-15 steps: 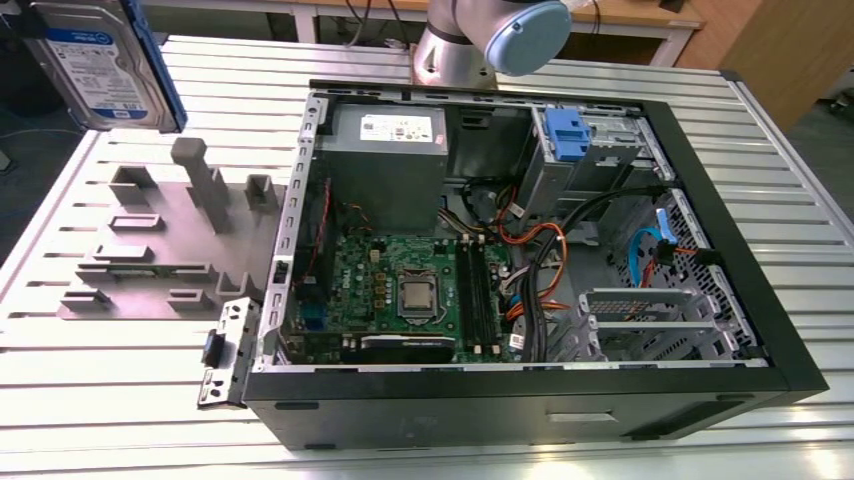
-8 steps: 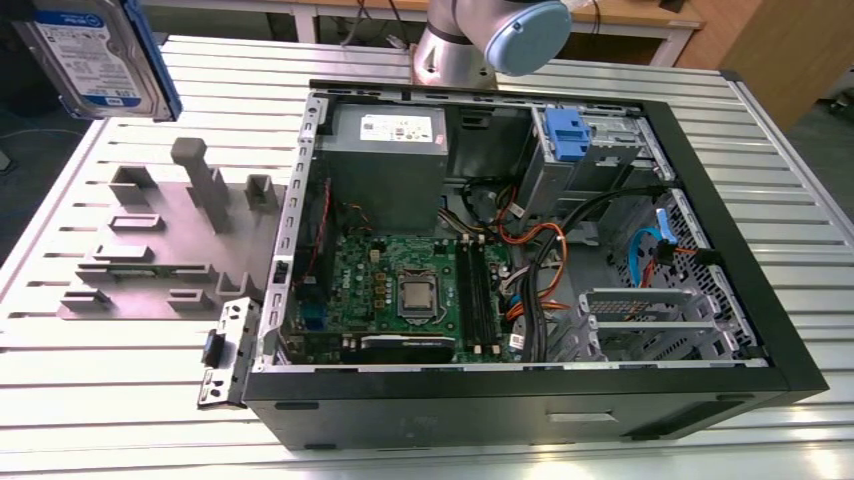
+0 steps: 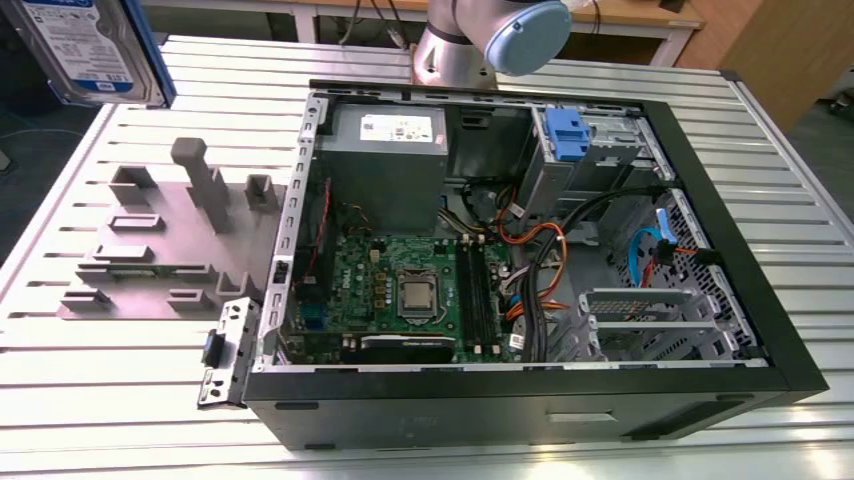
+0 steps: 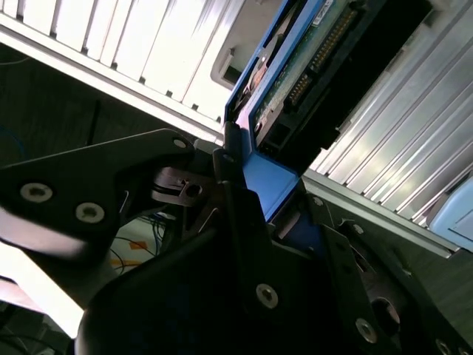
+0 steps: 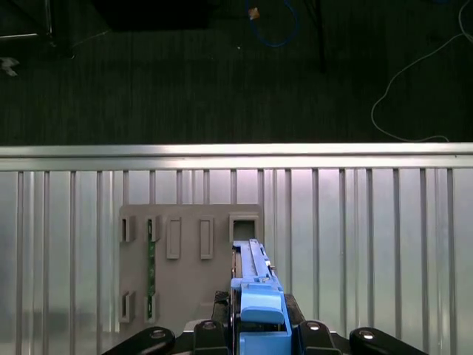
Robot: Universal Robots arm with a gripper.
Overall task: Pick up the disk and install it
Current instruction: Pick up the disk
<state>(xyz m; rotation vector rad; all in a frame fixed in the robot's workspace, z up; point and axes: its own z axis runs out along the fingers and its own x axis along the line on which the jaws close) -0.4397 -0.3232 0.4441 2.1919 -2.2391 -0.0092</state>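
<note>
Ribbed aluminium bench [image 3: 80, 400] carries an open computer case [image 3: 534, 405] and a grey fixture [image 3: 160, 270]. We see the gripper [image 5: 259, 325] clamped on the disk [image 3: 94, 50] by its blue carrier, aloft over the bench's corner at the exterior view's far left. Pickup looks done; installing, we judge, calls for aligning it with the case's drive bay [image 3: 587, 150].

Disk [image 3: 94, 50] cropped by exterior view's upper-left corner; arm [image 3: 487, 40] cropped above too. Tool [image 5: 259, 319] body cut off at first wrist view's edge.
</note>
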